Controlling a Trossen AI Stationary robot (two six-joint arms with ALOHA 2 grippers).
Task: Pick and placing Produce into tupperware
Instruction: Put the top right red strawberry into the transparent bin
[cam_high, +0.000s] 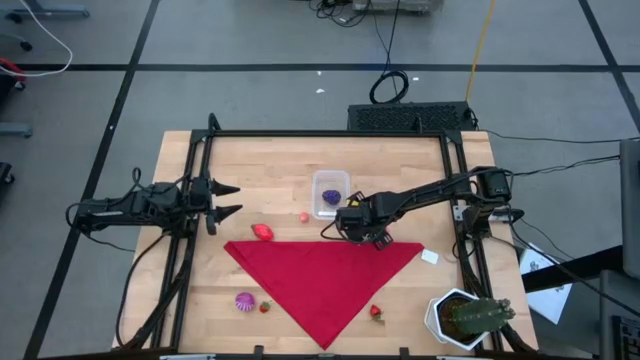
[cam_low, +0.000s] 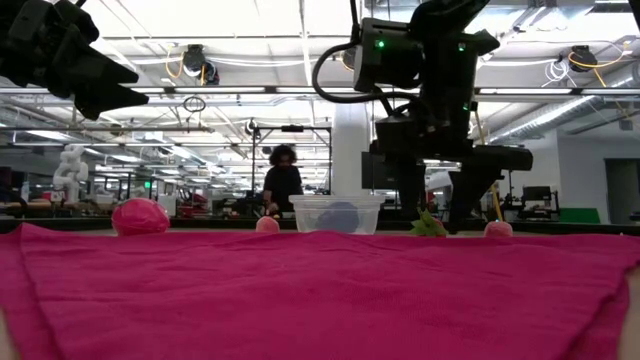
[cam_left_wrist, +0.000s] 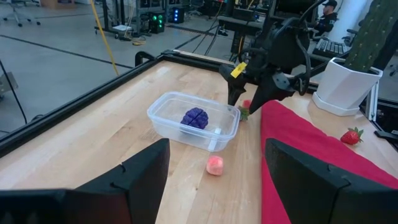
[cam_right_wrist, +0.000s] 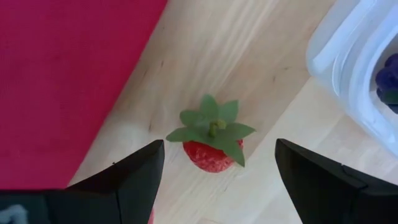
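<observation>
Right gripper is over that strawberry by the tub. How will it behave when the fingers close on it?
The strawberry looks small and rounded, so it will probably roll or squirt sideways if the open right gripper closes off-centre. Its glossy skin suggests hard, light plastic, likely slippery. The leafy cap looks thin and may flex. It lies close to the tupperware, so a nudge could bump it.

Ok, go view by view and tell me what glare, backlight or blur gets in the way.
Low view: bright ceiling lights backlight the right gripper into a near silhouette, and the red cloth close to the lens looks soft. Right wrist view: the strawberry is sharp enough, while the gripper's own fingers blur. High view: even light, no glare on the clear tub.
</observation>
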